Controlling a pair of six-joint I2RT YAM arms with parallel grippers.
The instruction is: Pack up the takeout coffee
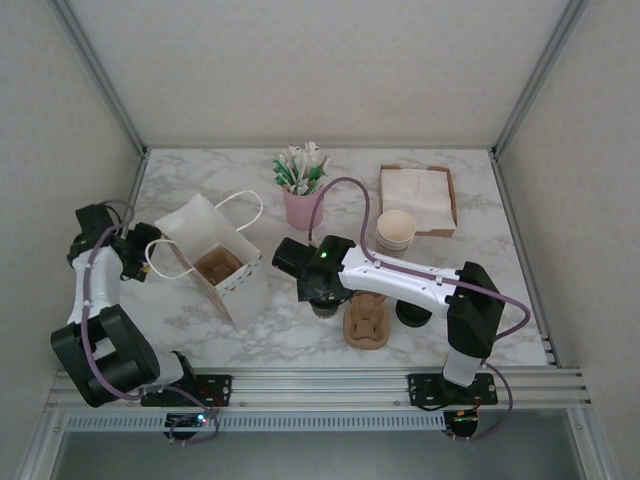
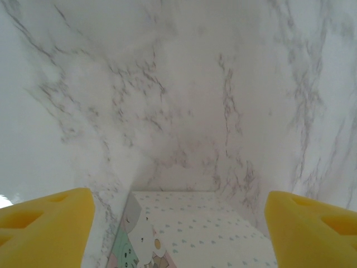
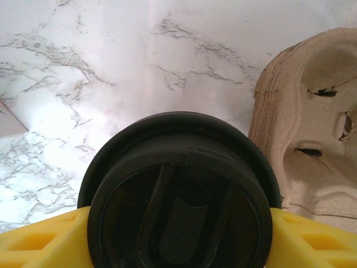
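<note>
The takeout coffee [image 3: 178, 206] fills the lower part of the right wrist view as a round black lid. My right gripper [image 3: 178, 223] has a yellow finger [image 3: 39, 240] at each side of it, under the lid's rim. From above, that gripper [image 1: 322, 296] hangs over the cup [image 1: 326, 308] in the middle of the table, just left of the cup carriers. My left gripper [image 2: 178, 234] is open, with the patterned side of the white paper bag [image 2: 201, 234] between its wide-set fingers. Seen from above, it [image 1: 140, 252] sits at the left side of the open bag [image 1: 215, 265].
A stack of brown pulp cup carriers [image 1: 365, 322] lies right of the coffee, with a loose black lid [image 1: 413, 313] beyond it. Lidless cream cups [image 1: 396, 230], a napkin box [image 1: 418, 197] and a pink cup of sticks [image 1: 302, 200] stand at the back. White walls close in the table.
</note>
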